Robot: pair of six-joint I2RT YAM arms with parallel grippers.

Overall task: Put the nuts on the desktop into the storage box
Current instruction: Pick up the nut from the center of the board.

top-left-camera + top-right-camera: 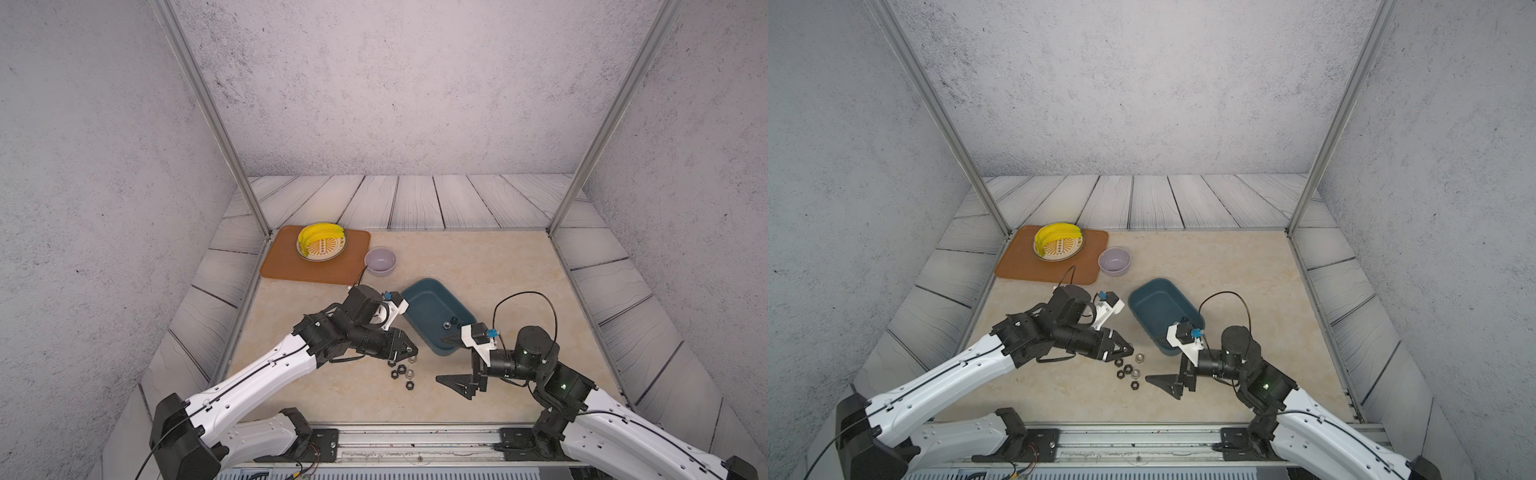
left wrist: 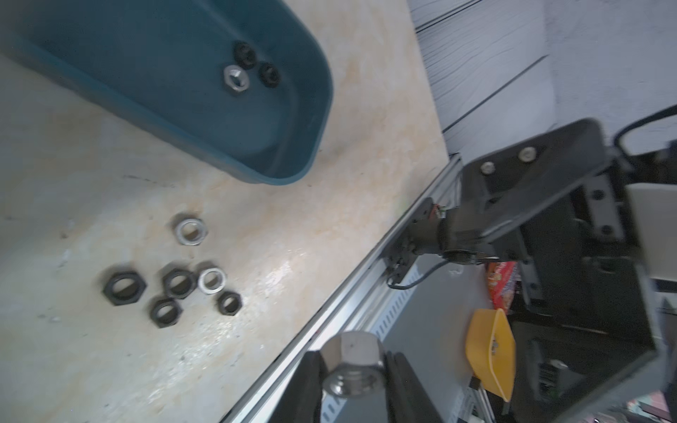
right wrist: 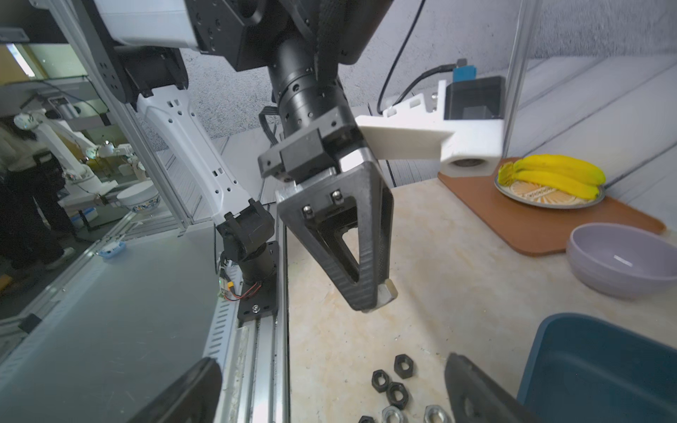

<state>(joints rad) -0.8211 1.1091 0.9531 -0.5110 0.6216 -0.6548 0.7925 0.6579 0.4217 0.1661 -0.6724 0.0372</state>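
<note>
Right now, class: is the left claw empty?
No, in the left wrist view the left claw is shut on a silver nut held between its fingers.

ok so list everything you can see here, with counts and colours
desktop: one, beige marble, under everything
storage box: one, dark teal, mid desktop
loose nuts: six, four black and two silver, on the desktop near the storage box
boxed nuts: three, two black and one silver, at one end inside the storage box
held nut: one, silver, in the left gripper
mat: one, orange-brown, far left of the desktop
plate: one, patterned, on the mat
bananas: one bunch, yellow, on the plate
bowl: one, lavender, empty, beside the mat
left gripper: black, shut on the held nut, over the loose nuts
right gripper: black, open, by the storage box's near end
</note>
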